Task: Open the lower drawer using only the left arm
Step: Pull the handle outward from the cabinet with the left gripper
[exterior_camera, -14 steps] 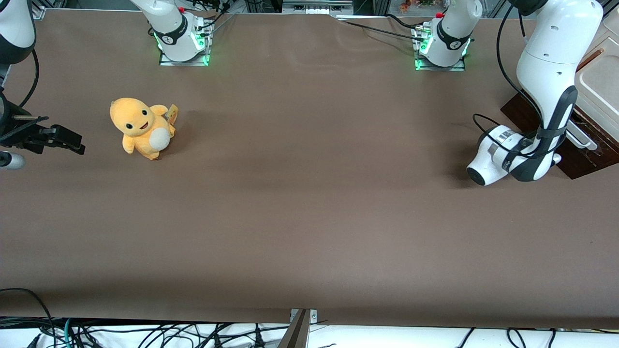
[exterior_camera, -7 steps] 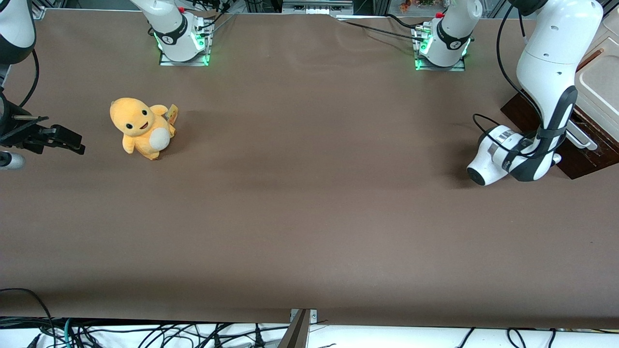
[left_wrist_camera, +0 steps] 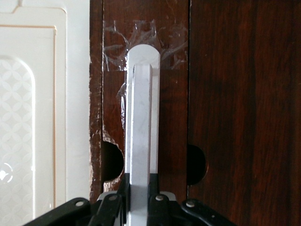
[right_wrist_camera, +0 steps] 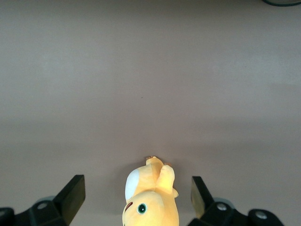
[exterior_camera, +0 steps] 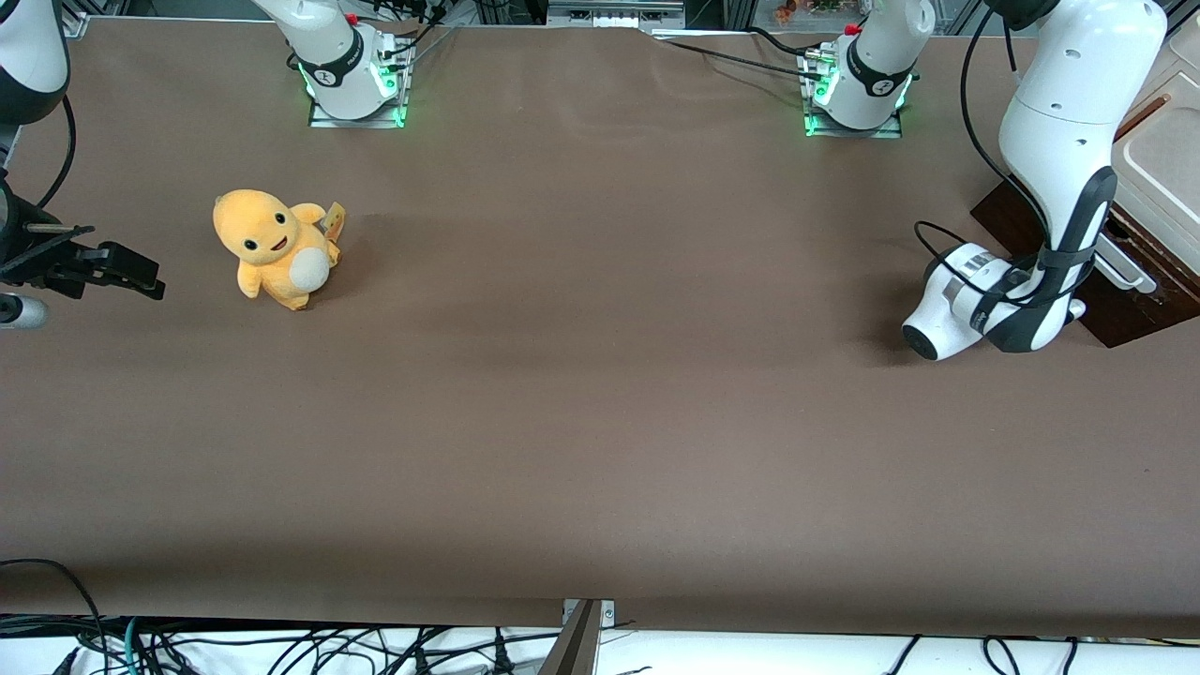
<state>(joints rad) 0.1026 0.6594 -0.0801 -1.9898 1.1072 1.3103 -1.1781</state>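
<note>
At the right edge of the front view, the left arm bends down over the brown table, its round dark end cap low above the cloth and a black cable looping beside it. Its gripper sits at the front of the lower drawer, whose dark-brown wood shows at middle right of the front view, just past the arm's wrist. The wrist view shows the gripper's black fingers clamped on the white bar handle, one on each side of the bar. Clear tape crinkles over the wood at the handle's rounded end, and two half-round cut-outs flank the bar. A cream-white upper part of the cabinet lies beside the dark wood, at upper right of the front view. How much of the drawer stands out from the cabinet cannot be told. Toward the parked arm's end of the table, at middle left of the front view, a yellow plush toy sits upright with its pale belly toward the front camera, well apart from the drawer.
</note>
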